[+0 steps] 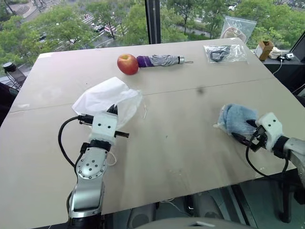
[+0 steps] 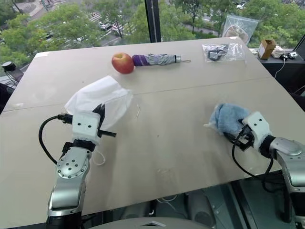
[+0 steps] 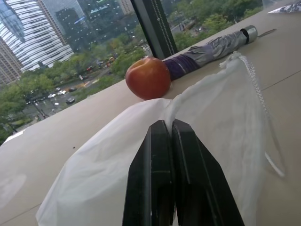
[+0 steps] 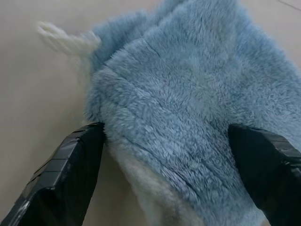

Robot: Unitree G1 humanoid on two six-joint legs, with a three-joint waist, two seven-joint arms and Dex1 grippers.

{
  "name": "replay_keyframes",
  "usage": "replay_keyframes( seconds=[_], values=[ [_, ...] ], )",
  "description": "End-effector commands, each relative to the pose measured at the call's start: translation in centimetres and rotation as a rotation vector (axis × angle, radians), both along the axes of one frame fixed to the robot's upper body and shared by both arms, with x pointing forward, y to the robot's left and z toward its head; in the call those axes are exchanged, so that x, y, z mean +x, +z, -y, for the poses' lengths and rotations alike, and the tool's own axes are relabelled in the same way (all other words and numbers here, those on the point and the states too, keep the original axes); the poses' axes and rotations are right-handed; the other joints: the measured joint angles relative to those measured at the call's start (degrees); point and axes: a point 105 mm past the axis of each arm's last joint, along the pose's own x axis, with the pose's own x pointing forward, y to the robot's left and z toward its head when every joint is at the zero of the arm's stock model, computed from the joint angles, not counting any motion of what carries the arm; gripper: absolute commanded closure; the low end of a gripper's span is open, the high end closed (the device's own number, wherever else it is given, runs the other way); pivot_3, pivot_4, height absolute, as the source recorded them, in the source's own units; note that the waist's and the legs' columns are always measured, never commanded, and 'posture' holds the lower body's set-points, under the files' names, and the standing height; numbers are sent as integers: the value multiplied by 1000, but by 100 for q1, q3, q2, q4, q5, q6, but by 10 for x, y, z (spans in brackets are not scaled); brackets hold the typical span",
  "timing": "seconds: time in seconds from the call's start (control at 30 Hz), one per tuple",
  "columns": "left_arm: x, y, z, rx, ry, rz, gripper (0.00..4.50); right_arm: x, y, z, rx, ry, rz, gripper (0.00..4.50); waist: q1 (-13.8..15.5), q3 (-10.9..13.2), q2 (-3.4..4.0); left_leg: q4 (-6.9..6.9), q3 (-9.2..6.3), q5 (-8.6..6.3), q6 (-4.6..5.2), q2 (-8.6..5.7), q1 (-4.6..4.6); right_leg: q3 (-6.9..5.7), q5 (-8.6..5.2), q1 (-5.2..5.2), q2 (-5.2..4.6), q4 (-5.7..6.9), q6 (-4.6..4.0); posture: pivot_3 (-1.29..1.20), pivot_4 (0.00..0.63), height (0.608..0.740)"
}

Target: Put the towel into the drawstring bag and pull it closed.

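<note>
The drawstring bag (image 1: pixel 106 98) is a thin white pouch on the left half of the table, lifted and bunched at its near end. My left gripper (image 1: pixel 113 110) is shut on that near edge; in the left wrist view its fingers (image 3: pixel 162 165) press together with the fabric gathered at their tips. The bag's white cord (image 3: pixel 256 84) hangs along one side. The towel (image 1: pixel 237 119), light-blue and fluffy, lies on the right half of the table. My right gripper (image 4: pixel 169 155) is open at its near side, one finger on each side of the towel (image 4: pixel 188 94).
A red apple (image 1: pixel 127 64) and a folded grey-purple umbrella (image 1: pixel 162 60) lie at the far middle. Clear plastic bags (image 1: pixel 225 53) sit at the far right corner, a small box (image 1: pixel 264 49) beyond them. The table's near edge (image 1: pixel 190 193) runs just below both arms.
</note>
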Motion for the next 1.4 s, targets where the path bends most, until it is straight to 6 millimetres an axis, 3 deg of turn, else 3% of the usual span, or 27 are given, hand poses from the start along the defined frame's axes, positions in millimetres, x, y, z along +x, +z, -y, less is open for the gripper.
replay_keyframes(
  seconds=[0.03,0.1,0.4,0.53,0.73,0.83,0.97,1.0,1.13,1.27,1.33,1.4],
  values=[
    [-7,17,1,16,12,59,4500,25,7,13,-117,-12,100,61,-17,1,-2,0,-1,0,0,0,4,0,0,4,0,0,0,0,150,740],
    [-10,14,-2,10,39,55,4500,37,7,18,-199,-7,135,61,-34,0,-2,0,-1,0,0,0,5,0,0,7,0,-2,0,0,150,740],
    [-19,4,4,-16,62,34,4500,67,7,20,-191,-40,106,61,-44,-3,-9,-2,-7,-2,4,-1,7,-1,0,22,0,-12,0,0,150,740],
    [-16,4,8,-14,35,30,4500,79,2,17,-127,-102,26,61,-127,-9,-18,5,-5,-2,4,-1,19,3,0,36,0,-12,0,0,150,740],
    [-13,2,11,-3,-6,12,4500,84,-26,28,19,-316,-262,61,-138,-44,-70,6,0,-2,5,3,42,9,0,46,1,-10,0,0,150,740],
    [-9,3,9,-3,-8,8,4500,86,-28,20,142,-381,-353,734,-131,-53,-85,6,-3,-3,4,6,66,9,0,69,0,-11,-1,0,150,740],
    [1,4,7,-5,-28,6,4500,83,-36,13,177,-393,-403,2485,-114,-56,-88,4,-7,-6,0,9,63,10,0,69,-6,-15,0,0,150,740],
    [4,5,6,-8,-30,6,4500,82,-38,12,164,-387,-401,2638,-111,-58,-90,2,-7,-5,0,9,64,9,0,69,-6,-15,0,0,150,740],
    [21,7,2,-38,-50,-5,4500,80,-37,5,184,-355,-348,4157,-118,-66,-101,-6,-11,-14,11,4,61,-1,-1,67,0,-17,0,0,150,740],
    [26,9,2,-55,-98,-26,4500,82,-29,-4,210,-324,-251,4307,-133,-64,-99,-17,-6,-17,13,6,60,1,-1,64,2,-22,0,0,150,740],
    [30,11,3,-75,-125,-33,4500,84,-1,-28,294,-184,-145,4308,-126,-61,-96,-23,-7,-18,13,8,59,0,-1,62,4,-27,0,0,150,740],
    [33,13,9,-94,-181,-41,4500,79,36,-55,518,-59,-89,4308,-142,-44,-71,-28,-8,-18,13,11,49,0,-1,48,9,-28,0,0,150,740]
  ],
)
